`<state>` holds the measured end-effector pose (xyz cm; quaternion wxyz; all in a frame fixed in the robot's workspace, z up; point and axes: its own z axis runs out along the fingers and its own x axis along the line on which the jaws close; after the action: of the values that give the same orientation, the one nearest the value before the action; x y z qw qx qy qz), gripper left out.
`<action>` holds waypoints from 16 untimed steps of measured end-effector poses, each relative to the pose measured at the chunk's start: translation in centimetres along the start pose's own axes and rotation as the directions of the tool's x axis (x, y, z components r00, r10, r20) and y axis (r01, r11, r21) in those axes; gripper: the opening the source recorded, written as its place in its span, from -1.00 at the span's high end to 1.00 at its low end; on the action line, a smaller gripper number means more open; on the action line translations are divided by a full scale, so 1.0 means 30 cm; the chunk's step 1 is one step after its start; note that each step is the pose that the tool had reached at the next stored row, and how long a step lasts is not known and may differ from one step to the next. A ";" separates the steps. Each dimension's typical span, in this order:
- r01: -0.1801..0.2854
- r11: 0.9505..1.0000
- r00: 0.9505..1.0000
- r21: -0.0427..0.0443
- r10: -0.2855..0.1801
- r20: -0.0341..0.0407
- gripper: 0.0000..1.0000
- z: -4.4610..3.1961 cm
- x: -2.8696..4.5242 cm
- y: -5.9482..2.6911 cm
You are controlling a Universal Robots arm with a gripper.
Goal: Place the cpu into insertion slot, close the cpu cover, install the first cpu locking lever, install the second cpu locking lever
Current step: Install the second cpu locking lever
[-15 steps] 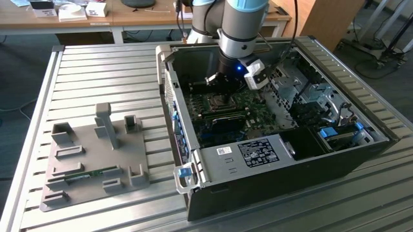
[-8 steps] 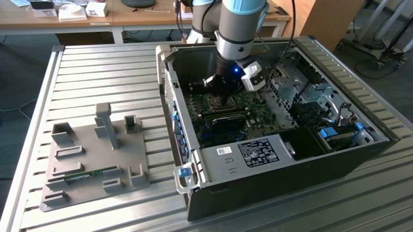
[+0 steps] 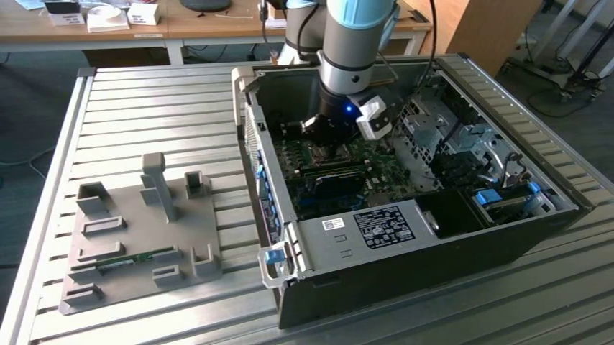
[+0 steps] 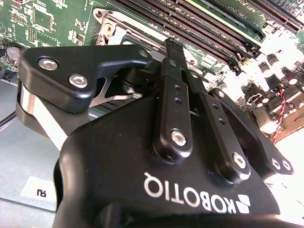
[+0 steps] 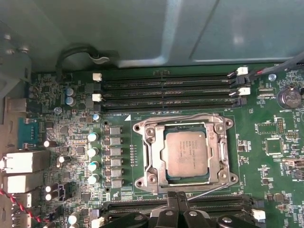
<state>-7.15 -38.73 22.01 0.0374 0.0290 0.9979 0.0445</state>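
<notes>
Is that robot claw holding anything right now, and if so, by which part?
Nothing seems to be held. The gripper has its fingers together with no part between them, and the cpu already lies in the insertion slot under the cpu cover.

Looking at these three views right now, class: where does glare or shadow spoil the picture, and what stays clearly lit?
In the second wrist view, glare washes out the motherboard at one edge, and the gripper body looms dark. In the first wrist view, the cpu in the insertion slot is evenly lit. In the exterior view, the computer case interior lies in shadow under the arm.
</notes>
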 end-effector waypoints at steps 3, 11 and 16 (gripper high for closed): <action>0.000 1.000 1.000 0.000 0.000 0.000 0.79 0.004 0.003 -0.001; 0.000 1.000 1.000 0.001 0.000 0.000 0.79 0.015 0.015 -0.002; 0.000 1.000 1.000 0.001 0.000 -0.002 0.79 0.015 0.015 -0.002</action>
<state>-7.56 -38.73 21.53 0.0365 0.0291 0.9979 0.0441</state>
